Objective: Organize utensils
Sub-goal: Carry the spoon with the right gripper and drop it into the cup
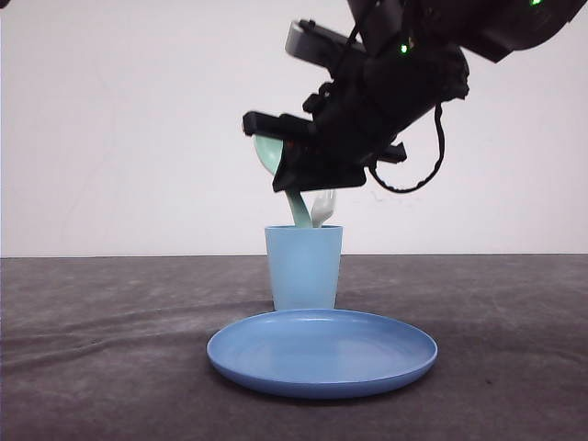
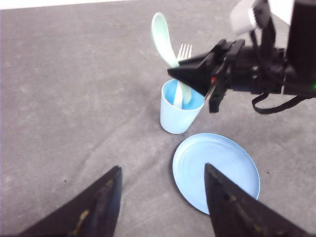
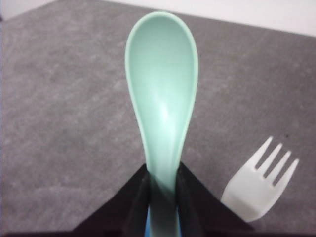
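My right gripper (image 1: 276, 147) is shut on the handle of the mint-green spoon (image 3: 162, 94), just below its oval bowl, and holds it above the light blue cup (image 1: 304, 267). The spoon (image 2: 165, 44) leans with its handle end down inside the cup (image 2: 177, 111). The white fork (image 3: 260, 185) stands in the same cup, tines up, beside the spoon. In the front view the fork (image 1: 322, 208) peeks out under the gripper. My left gripper (image 2: 162, 170) hangs open over the table, short of the cup, with nothing between its fingers.
A round blue plate (image 1: 322, 352) lies in front of the cup, near the table's front edge. The table is covered with a grey cloth (image 2: 74, 98). The right arm (image 2: 276, 64) reaches in over the cup.
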Motion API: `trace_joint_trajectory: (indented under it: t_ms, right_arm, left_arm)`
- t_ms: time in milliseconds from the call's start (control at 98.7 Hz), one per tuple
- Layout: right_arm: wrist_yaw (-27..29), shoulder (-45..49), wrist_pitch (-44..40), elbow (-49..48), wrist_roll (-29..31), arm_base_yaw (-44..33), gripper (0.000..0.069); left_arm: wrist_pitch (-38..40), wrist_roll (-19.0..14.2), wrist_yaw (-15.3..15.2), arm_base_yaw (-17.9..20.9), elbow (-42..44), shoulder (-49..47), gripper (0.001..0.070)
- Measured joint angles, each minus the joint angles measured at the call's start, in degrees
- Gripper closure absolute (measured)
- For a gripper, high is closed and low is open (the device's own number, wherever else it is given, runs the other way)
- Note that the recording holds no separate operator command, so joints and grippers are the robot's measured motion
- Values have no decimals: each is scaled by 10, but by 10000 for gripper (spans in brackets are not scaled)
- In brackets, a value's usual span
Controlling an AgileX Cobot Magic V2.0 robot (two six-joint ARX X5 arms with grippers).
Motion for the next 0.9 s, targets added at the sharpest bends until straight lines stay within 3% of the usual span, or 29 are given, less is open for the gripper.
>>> trace_joint_trajectory:
  t_ms: [375, 638, 902]
  right_arm:
    - [0, 14, -15, 0, 0, 0, 614]
    - [0, 14, -16, 0, 7, 3, 382]
    - [-1, -26, -55, 0, 11, 4, 353]
  left_arm:
    - [0, 0, 0, 0, 0, 0, 393]
    - [0, 0, 0, 0, 0, 0, 393]
    - [0, 0, 0, 0, 0, 0, 393]
